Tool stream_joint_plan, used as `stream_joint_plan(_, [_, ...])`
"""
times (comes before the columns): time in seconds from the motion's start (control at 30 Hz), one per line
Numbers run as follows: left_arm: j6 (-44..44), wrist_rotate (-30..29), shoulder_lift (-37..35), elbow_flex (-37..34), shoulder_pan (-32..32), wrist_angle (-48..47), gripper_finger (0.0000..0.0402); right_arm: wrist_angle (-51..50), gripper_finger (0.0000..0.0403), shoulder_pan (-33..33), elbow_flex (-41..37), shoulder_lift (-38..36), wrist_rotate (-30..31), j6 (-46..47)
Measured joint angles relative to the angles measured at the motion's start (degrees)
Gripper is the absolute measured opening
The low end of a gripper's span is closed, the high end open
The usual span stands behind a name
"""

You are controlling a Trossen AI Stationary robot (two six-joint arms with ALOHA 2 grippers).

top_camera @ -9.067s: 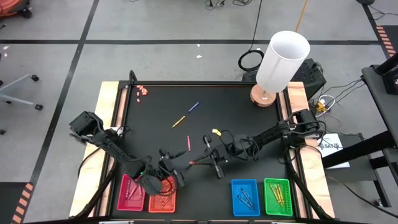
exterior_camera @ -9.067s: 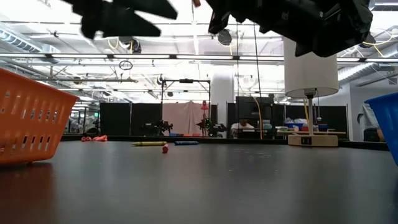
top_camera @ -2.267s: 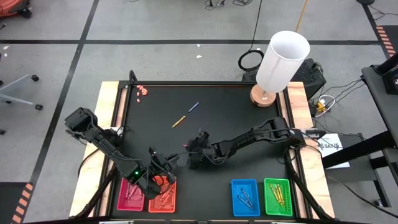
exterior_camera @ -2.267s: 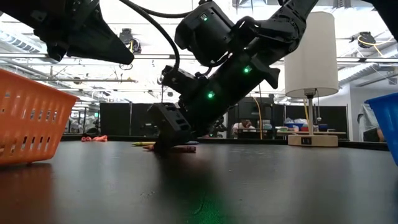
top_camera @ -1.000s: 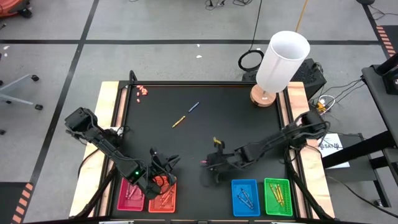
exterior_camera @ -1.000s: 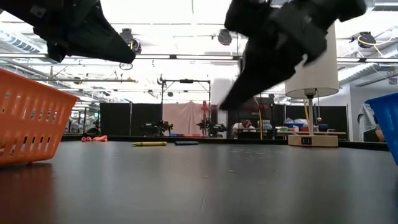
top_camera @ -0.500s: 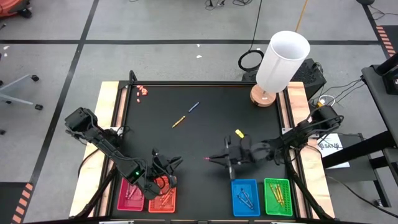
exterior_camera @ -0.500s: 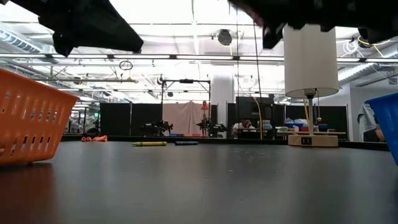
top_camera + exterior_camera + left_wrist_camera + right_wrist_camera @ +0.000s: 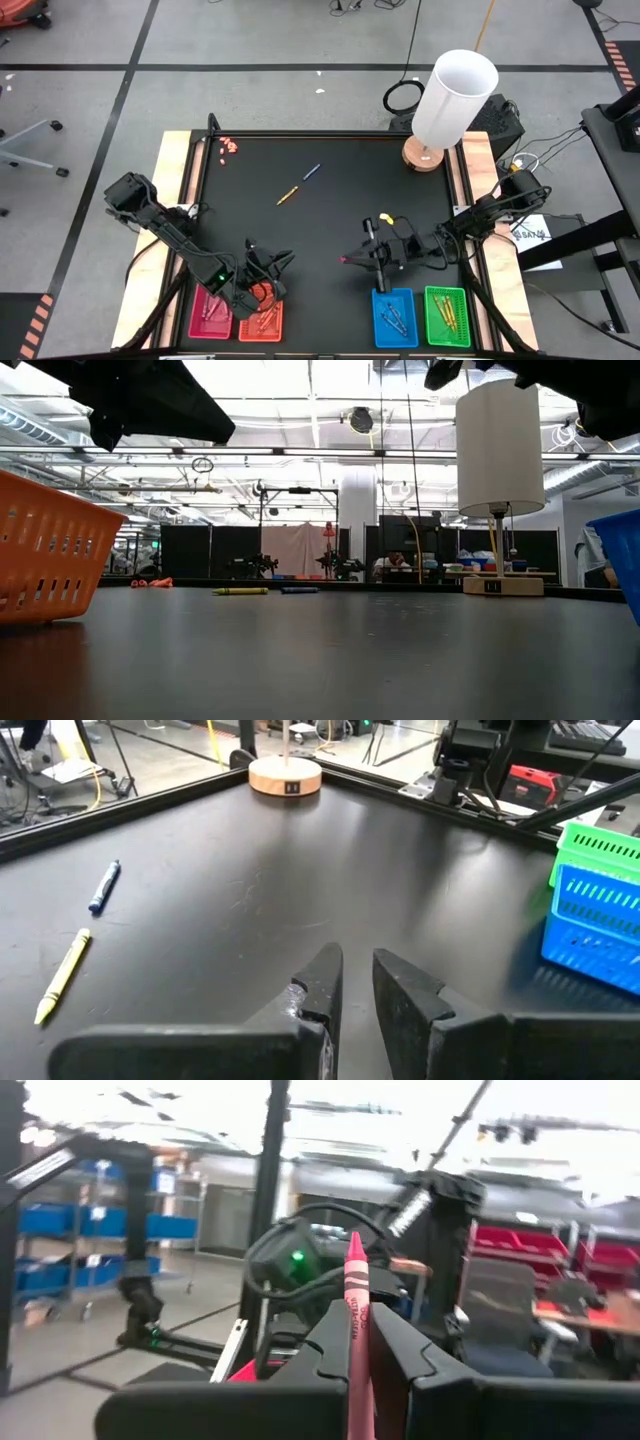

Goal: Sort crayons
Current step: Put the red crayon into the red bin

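Note:
My right gripper (image 9: 352,260) hangs above the table just beyond the blue tray (image 9: 393,316), shut on a red crayon (image 9: 345,260). My left gripper (image 9: 266,272) hovers over the far edge of the orange tray (image 9: 262,320). Its fingers (image 9: 325,982) stand a narrow gap apart with nothing between them. A yellow crayon (image 9: 287,194) and a blue crayon (image 9: 312,172) lie flat on the black table top toward its far side. Several crayons lie in the pink tray (image 9: 210,312), the orange tray, the blue tray and the green tray (image 9: 446,316). My right gripper pinches the red crayon's shaft (image 9: 355,1315) between its two fingers. The fingers cross the upright crayon and point roughly level toward the table's left. The crayon's pointed end (image 9: 353,1240) sticks up above the fingers. It is lifted clear of the table.
A white lamp (image 9: 450,100) stands on a round wooden base at the far right corner. A cluster of small pink bits (image 9: 229,146) lies at the far left corner. Wooden rails border the black top on both sides.
My right gripper has risen with the red crayon and drawn a little toward the table's right edge. It has tipped from pointing down to about level, still shut on the crayon.

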Motion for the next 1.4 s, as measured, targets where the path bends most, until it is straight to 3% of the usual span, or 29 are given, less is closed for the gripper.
stream_joint_plan(0.13, [0.0,0.0,0.0,0.0,0.1,0.0,0.0060,0.1,0.0002,0.0,0.0,0.0,-3.8,-6.1])
stream_joint_plan(0.5, [0.1,0.1,0.0,0.0,0.1,-0.1,0.0060,-0.1,0.0002,0.0,0.0,0.0,-4.0,-21.4])
stream_joint_plan(0.73, [0.1,0.1,0.0,0.0,0.1,-0.1,0.0060,-0.2,0.0002,0.0,0.0,0.0,-8.7,-29.4])
stream_joint_plan(1.07, [0.1,0.1,0.0,0.0,0.1,-0.4,0.0060,-2.7,0.0002,0.0,0.1,0.0,-8.7,-30.5])
stream_joint_plan(1.4, [0.1,0.1,0.0,0.0,0.2,-0.3,0.0060,-2.8,0.0002,0.0,0.1,0.0,-8.0,-16.9])
